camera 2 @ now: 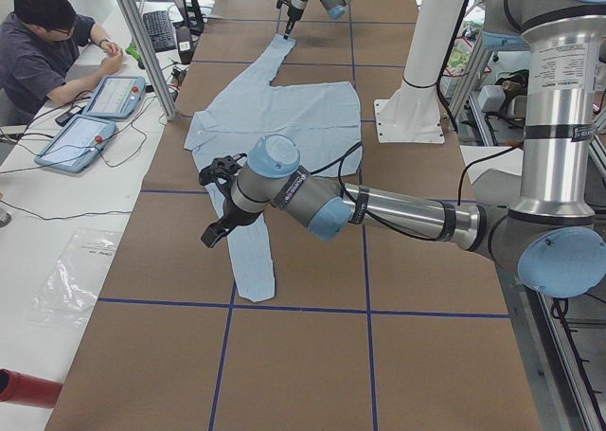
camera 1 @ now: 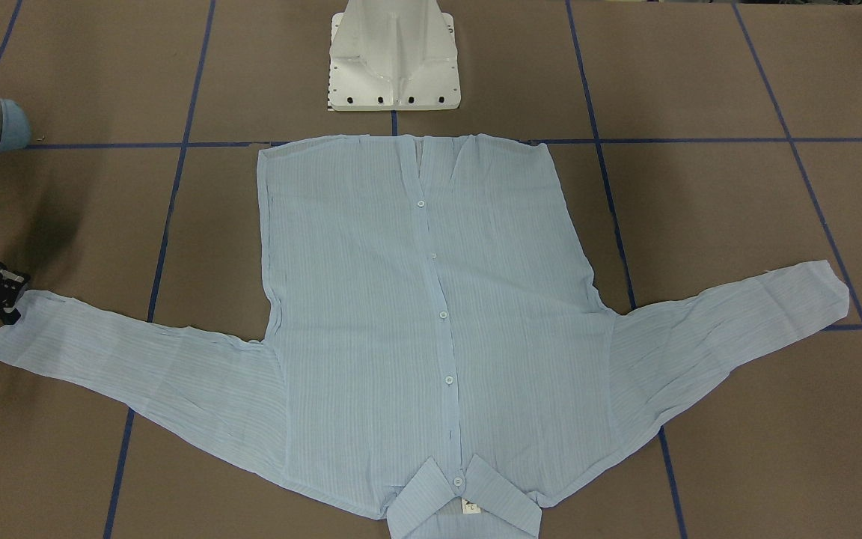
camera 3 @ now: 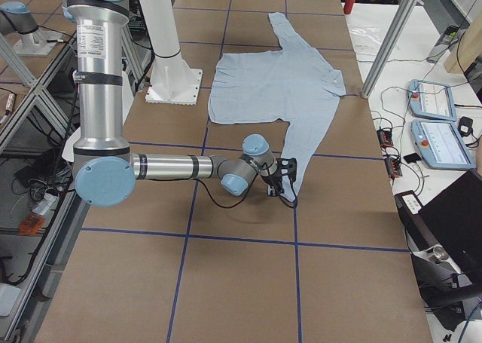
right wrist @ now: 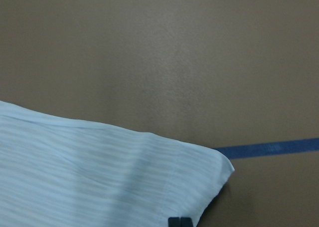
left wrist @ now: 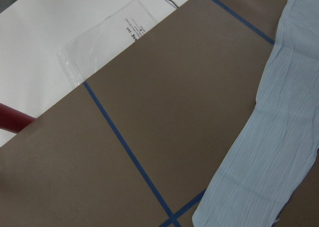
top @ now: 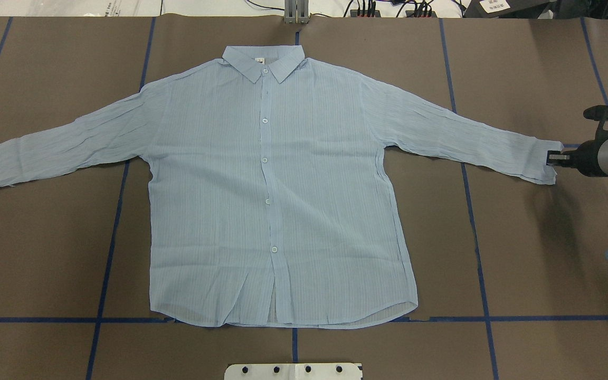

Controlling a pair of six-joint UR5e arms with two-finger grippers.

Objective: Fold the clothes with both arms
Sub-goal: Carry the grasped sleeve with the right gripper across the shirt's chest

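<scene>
The light blue shirt lies flat and buttoned on the brown table, collar at the far side and both sleeves spread out; it also shows in the front view. My right gripper is at the cuff of the sleeve on my right, low over the table. In the right wrist view its fingertips sit together at the cuff's edge, shut on it. It also shows at the front view's left edge. My left gripper shows only in the left side view, above the other sleeve; I cannot tell whether it is open.
The white pedestal base stands behind the shirt's hem. Blue tape lines cross the table. An operator sits with tablets at a side bench. A clear plastic bag and a red object lie beyond the table's edge.
</scene>
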